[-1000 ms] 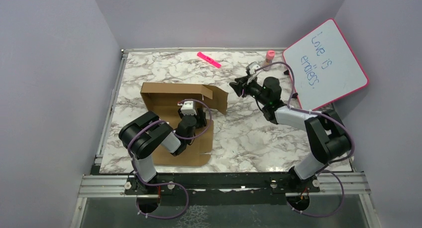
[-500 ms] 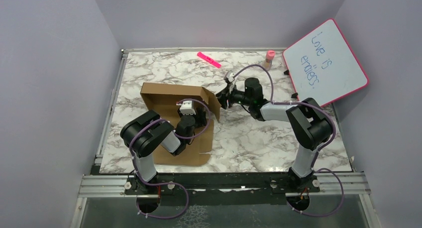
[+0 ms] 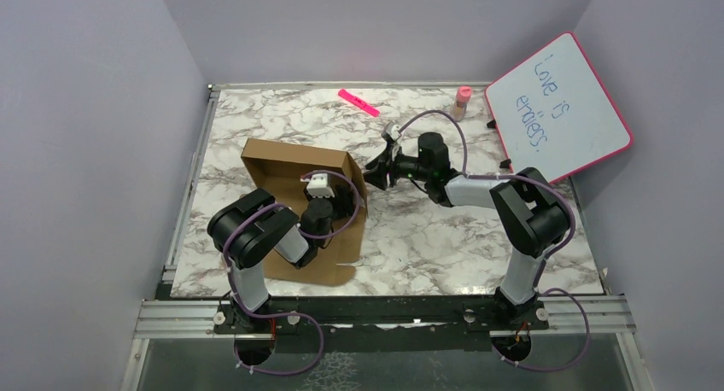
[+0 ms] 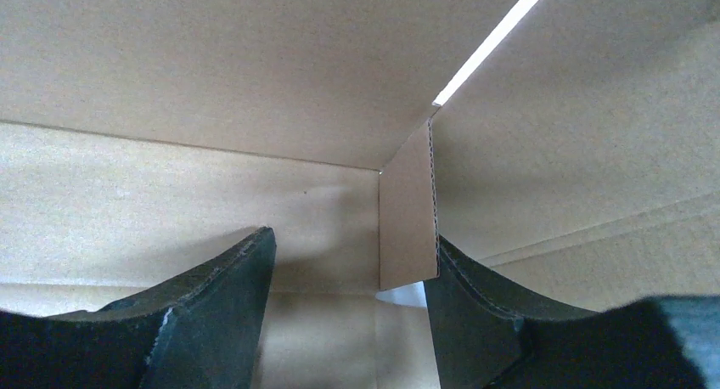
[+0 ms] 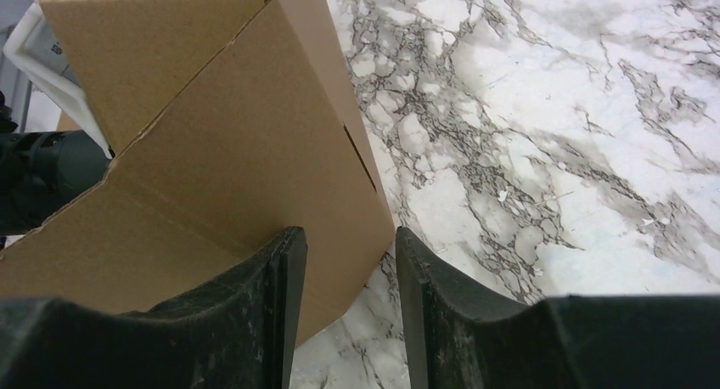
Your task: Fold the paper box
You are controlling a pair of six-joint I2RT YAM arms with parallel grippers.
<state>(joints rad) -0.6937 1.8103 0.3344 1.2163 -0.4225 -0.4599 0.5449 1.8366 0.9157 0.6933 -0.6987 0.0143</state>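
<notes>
The paper box is brown cardboard lying left of the table's middle, with its back and right walls standing up. My left gripper reaches inside it. In the left wrist view the left gripper is open, with cardboard walls all round and a small corner tab beside its right finger. My right gripper sits at the outer face of the right wall. In the right wrist view the right gripper is open, and the wall's lower corner shows between its fingers, which do not clamp it.
A pink-framed whiteboard leans at the back right. A pink marker and a small pink bottle lie along the far edge. Bare marble table stretches right of the box. Purple walls close in both sides.
My right gripper swung left from mid-table to the box's right flap, which went from splayed outward to upright. Its jaws widened slightly. The left gripper stayed inside the box.
</notes>
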